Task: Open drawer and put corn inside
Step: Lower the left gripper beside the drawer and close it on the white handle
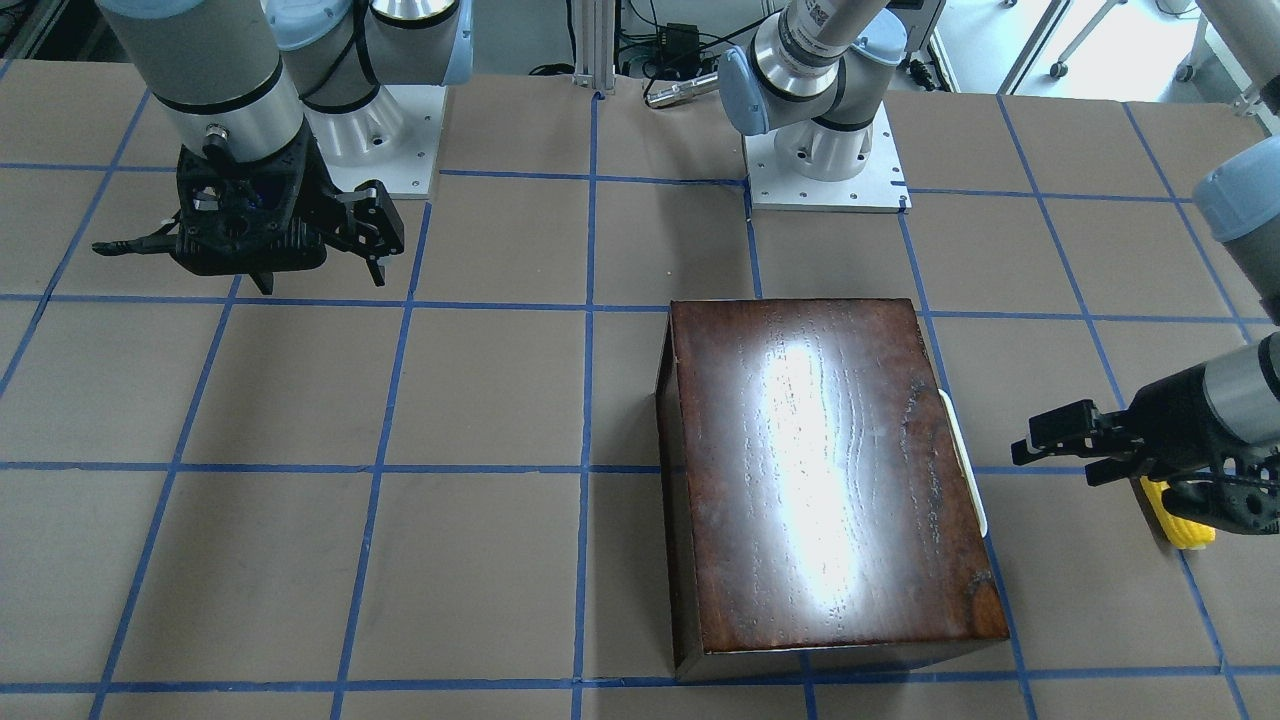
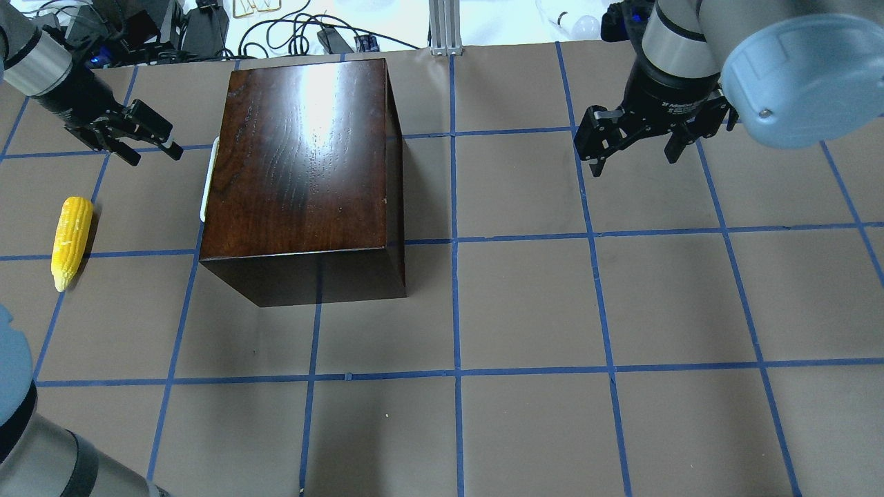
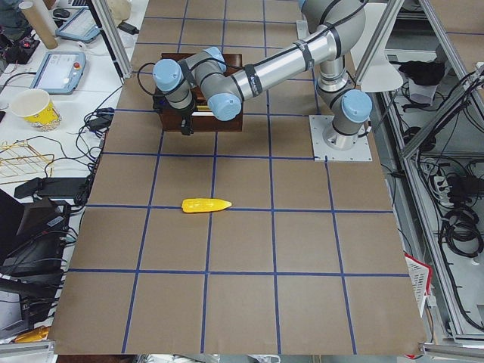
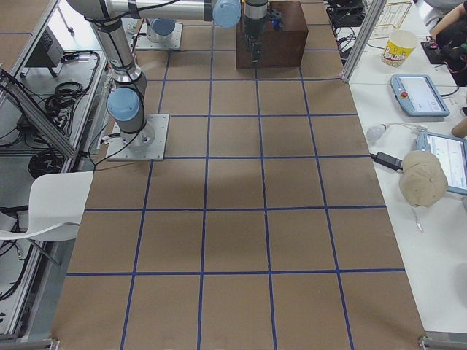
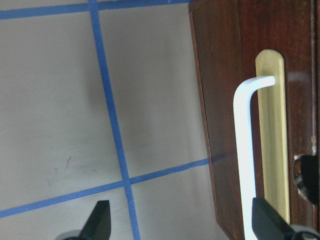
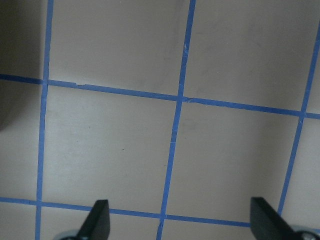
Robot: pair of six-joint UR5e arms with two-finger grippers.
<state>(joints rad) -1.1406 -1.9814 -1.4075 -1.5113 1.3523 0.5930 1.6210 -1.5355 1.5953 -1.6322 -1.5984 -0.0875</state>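
The dark reddish-brown box (image 2: 304,159) stands on the table with the drawer shut; the white handle (image 2: 206,181) shows on its left face, on the right in the front-facing view (image 1: 966,466). In the left wrist view the handle (image 5: 244,150) lies on the dark drawer front (image 5: 225,125). The yellow corn (image 2: 71,241) lies on the table left of the box, apart from it. My left gripper (image 2: 153,157) is open and empty, hovering just left of the handle, between the corn and the box. My right gripper (image 2: 635,162) is open and empty, far right of the box.
The table (image 2: 525,304) is brown paper with a blue tape grid. Cables and gear (image 2: 207,27) lie beyond its far edge. The arm bases (image 1: 825,170) are bolted near the robot's edge. In the front-facing view the left gripper (image 1: 1055,465) partly hides the corn (image 1: 1185,525).
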